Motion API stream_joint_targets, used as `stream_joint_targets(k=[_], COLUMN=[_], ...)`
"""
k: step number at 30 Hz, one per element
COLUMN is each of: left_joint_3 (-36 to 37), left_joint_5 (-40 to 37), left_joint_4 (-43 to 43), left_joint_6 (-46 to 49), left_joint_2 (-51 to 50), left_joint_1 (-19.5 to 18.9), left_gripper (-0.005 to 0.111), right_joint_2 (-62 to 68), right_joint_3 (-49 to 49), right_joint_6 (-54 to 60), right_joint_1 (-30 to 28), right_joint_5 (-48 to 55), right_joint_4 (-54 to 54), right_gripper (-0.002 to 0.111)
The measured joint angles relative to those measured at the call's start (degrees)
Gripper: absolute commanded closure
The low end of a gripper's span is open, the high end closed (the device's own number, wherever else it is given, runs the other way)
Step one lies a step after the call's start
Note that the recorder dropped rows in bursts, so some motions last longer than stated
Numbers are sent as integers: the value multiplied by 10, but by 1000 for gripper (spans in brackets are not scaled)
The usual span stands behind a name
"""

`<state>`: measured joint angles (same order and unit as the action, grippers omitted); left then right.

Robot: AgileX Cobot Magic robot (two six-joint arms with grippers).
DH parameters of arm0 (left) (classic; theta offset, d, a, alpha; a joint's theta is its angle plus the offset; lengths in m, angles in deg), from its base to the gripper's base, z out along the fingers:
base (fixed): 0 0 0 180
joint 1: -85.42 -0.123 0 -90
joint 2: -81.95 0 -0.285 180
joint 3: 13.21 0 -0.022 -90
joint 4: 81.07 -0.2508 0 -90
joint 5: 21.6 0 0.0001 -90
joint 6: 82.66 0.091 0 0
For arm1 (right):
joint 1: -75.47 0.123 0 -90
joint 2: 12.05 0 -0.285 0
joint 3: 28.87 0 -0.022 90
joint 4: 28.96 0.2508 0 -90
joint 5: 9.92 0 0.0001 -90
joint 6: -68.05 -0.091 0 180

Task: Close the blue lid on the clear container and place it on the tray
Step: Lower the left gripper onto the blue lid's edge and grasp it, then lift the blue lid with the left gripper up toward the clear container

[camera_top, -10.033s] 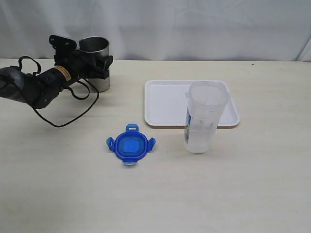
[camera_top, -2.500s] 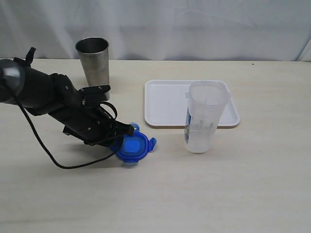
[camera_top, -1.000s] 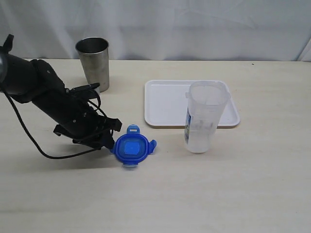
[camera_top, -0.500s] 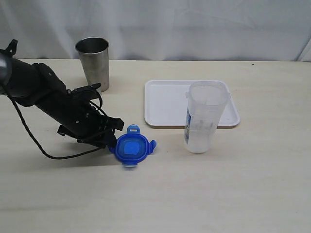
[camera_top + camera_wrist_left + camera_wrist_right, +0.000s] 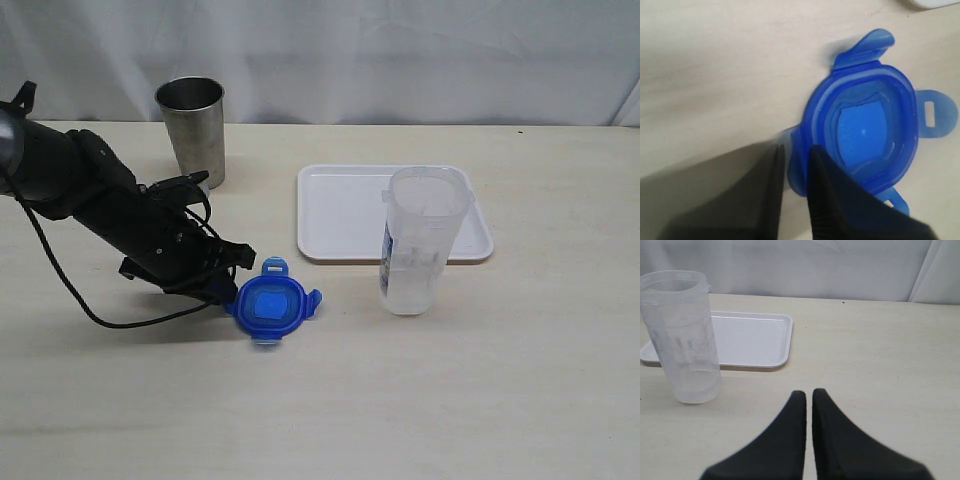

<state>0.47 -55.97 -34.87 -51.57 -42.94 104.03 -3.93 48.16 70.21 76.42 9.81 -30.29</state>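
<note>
Although the right gripper (image 5: 808, 394) was closed on nothing, it stood well apart from the work. Nearest, the blue lid (image 5: 268, 305) lay flat on the table (image 5: 400, 400), with the left gripper (image 5: 797, 150) set closely about one side flap (image 5: 797, 172). A firm pinch could not be confirmed. Risk: the thin flap may flex on lifting, so the lid may droop or slip. Beyond, the clear container (image 5: 418, 245) stood upright and unbraced, just before the tray (image 5: 340, 210), not on it. Off-centre pressing could topple it.
</note>
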Motion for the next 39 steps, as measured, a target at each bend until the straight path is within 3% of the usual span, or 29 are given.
stream_joint_targets(k=[3, 39], left_joint_3=[0, -2], left_joint_5=[-2, -9], left_joint_4=[0, 15], left_joint_6=[1, 19], left_joint_2=[0, -13], left_joint_1=[0, 0], left_gripper=[77, 78], right_joint_2=[0, 0], right_joint_3=[0, 0], right_joint_6=[0, 0], right_joint_1=[0, 0], right_joint_5=[0, 0], right_joint_4=[0, 0], right_gripper=[104, 104])
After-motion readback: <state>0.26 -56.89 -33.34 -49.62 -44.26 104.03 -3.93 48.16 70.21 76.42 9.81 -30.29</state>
